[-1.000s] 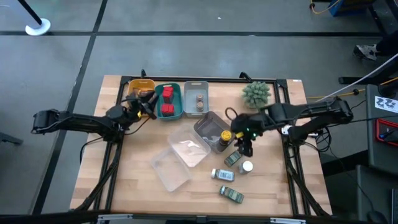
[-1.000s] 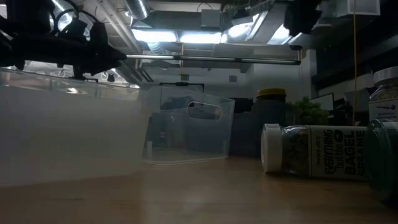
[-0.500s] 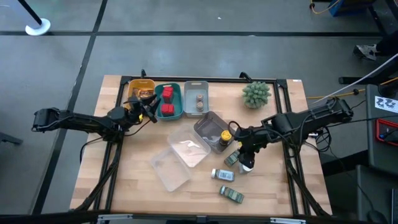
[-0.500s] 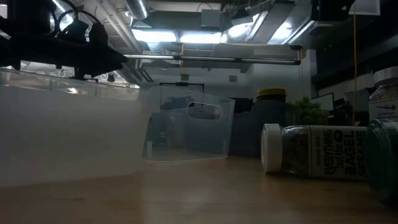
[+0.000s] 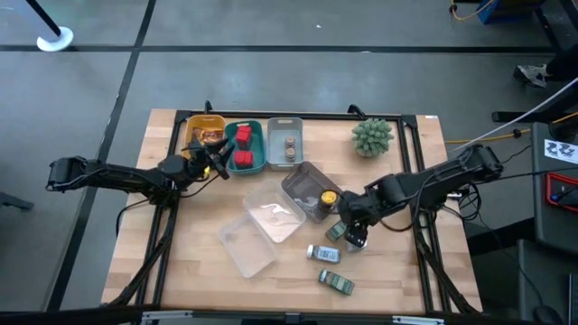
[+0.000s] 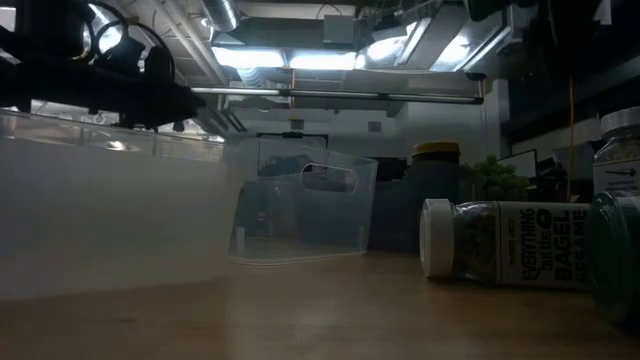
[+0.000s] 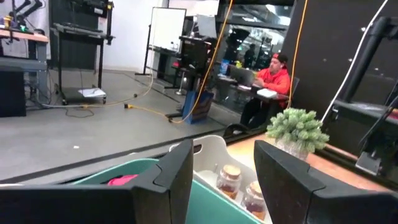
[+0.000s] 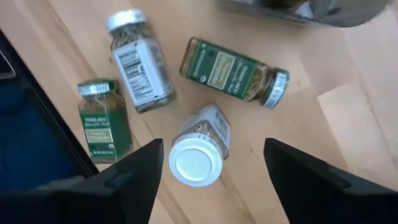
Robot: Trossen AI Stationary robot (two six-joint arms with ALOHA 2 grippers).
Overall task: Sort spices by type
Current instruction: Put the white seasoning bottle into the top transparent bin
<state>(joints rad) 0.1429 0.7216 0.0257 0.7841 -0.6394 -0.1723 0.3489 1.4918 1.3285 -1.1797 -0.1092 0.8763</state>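
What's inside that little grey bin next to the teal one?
The grey bin holds two tiny brown jars, standing side by side. Whether anything lies beneath them cannot be seen.

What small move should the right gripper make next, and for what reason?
Probably lower straight down and close. The right gripper is open, its fingers on either side of the upright white-capped bottle, above it and not touching. The green-labelled jars lie apart, so the descent looks free.

Four spice jars (image 5: 335, 231) right of clear trays (image 5: 262, 226); bins (image 5: 244, 145) behind.
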